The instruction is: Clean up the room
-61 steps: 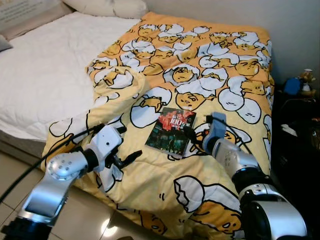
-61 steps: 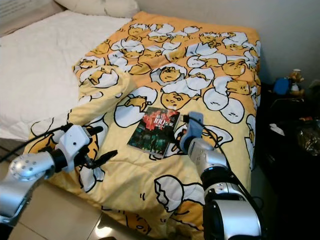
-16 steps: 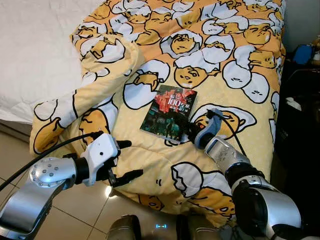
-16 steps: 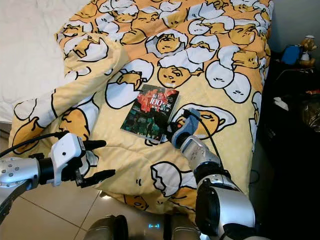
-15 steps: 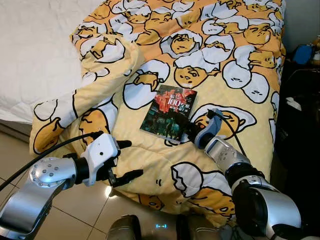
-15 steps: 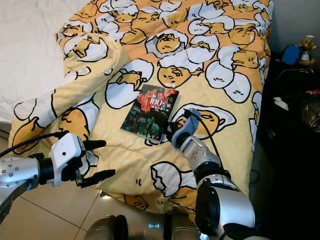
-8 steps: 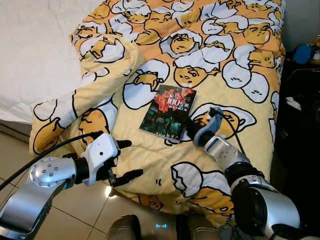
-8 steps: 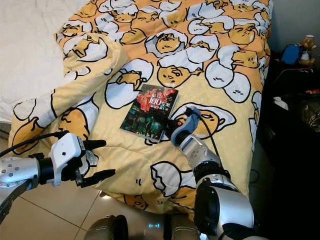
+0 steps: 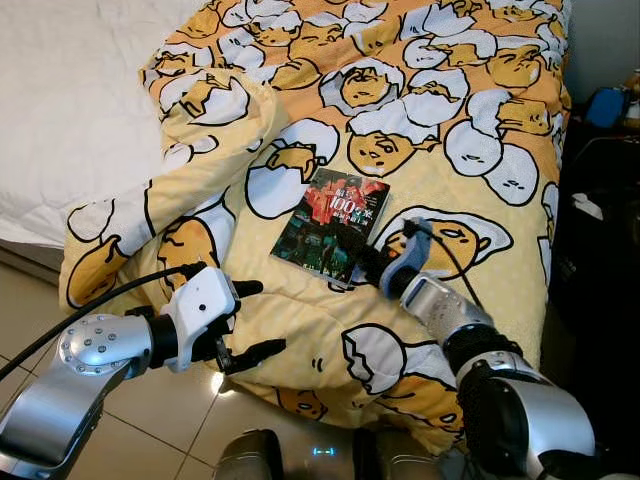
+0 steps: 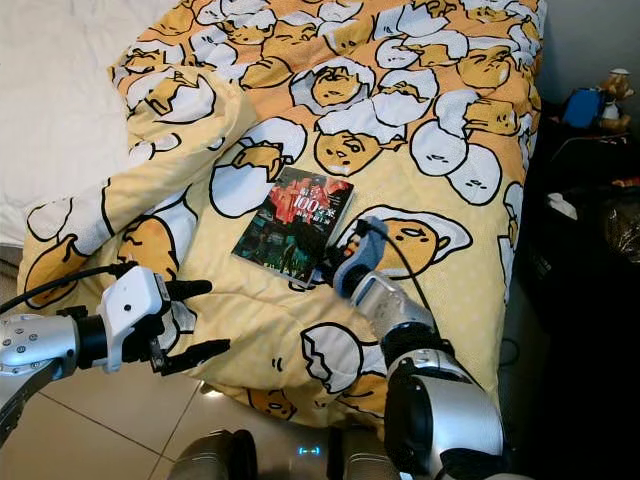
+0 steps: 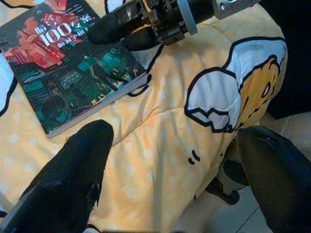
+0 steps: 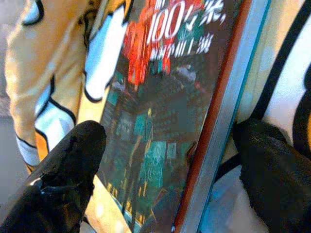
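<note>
Where the yellow blanket (image 9: 400, 150) with its egg-character print is spread over the bed (image 9: 70, 110), a dark paperback book (image 9: 331, 222) with a white "100" title is seen lying flat, cover up, near the blanket's front edge. The right tool (image 9: 366, 268) is placed at the book's near right corner, its two black fingers (image 12: 73, 160) spread apart: in the right wrist view one finger is set over the cover and the other on the blanket beyond the book's spine, so the book's edge is bracketed but not yet clamped. The left tool (image 9: 250, 318) is held over the blanket near the front edge of the bed, well apart from the book, with its fingers (image 11: 77, 165) held wide apart and nothing between them. A white quilted mattress is exposed to the left of the blanket.
</note>
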`<state>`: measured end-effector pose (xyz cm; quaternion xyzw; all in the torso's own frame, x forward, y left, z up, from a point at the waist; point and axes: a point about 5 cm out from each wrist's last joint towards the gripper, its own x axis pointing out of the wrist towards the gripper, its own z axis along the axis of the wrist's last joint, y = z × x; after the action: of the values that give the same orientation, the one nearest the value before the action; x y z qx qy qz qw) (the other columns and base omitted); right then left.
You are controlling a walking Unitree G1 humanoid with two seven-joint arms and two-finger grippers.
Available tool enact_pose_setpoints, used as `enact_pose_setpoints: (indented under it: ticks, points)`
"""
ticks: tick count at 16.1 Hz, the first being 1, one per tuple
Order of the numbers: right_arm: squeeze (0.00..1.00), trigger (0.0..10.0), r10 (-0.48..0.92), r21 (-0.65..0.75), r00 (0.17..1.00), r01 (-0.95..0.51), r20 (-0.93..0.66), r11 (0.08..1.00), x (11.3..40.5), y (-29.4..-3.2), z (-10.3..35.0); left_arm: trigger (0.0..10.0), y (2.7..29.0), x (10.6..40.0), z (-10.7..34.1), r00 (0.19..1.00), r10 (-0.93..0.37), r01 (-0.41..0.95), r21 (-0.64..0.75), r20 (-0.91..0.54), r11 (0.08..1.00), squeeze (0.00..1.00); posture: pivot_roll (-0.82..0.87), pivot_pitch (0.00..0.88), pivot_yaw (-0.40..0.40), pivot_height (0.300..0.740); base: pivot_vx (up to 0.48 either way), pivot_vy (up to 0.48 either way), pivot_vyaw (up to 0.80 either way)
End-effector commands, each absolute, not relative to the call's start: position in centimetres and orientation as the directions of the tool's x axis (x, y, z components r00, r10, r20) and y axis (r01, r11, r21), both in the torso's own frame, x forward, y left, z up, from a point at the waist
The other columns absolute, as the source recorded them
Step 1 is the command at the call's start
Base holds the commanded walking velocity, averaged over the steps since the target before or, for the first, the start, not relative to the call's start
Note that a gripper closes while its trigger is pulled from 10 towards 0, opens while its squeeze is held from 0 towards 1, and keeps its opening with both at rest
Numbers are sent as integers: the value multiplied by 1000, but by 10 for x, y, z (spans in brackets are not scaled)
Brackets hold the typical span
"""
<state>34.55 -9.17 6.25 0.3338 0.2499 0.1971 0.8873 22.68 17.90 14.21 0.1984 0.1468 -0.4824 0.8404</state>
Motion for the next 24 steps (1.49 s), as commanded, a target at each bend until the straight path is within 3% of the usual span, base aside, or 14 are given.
enact_pose_setpoints:
  ticks: [1,5,7,11,14,17,18,20,24]
  points:
    - [0,10000,519,665,727,-116,-450,738,326,-85,35,10000,179,225,140,469,-752,882,191,-464,431,0,46,222,45,740,0,0,0]
    - [0,10000,530,673,705,-101,-471,733,319,-75,27,10000,180,223,140,464,-751,884,191,-470,426,0,66,220,51,740,0,0,0]
    - [0,10000,562,812,779,-122,-278,571,340,-65,60,10000,183,221,139,464,-745,884,189,-479,428,0,62,220,53,740,0,0,0]
    - [0,10000,589,887,806,-226,-63,403,361,-60,101,10000,183,221,140,468,-744,881,191,-477,432,0,61,211,49,740,0,0,0]
    - [0,10000,576,885,809,-176,-120,431,360,-60,95,10000,186,218,141,470,-740,880,191,-481,435,0,71,218,51,740,0,0,0]
    - [0,10000,547,825,784,-81,-295,560,347,-53,70,10000,190,216,141,471,-731,879,191,-493,437,0,83,226,56,740,0,0,0]
    - [0,9451,527,797,770,-41,-359,602,341,-51,60,10000,191,215,142,472,-727,878,192,-498,439,0,88,228,57,740,0,0,0]
    - [0,0,489,740,734,27,-471,672,331,-47,46,10000,195,215,143,478,-719,874,198,-505,443,0,99,230,59,740,0,0,0]
    - [0,0,523,819,770,-3,-364,574,341,-38,64,10000,198,214,142,479,-713,873,198,-511,445,0,96,220,60,740,0,0,0]
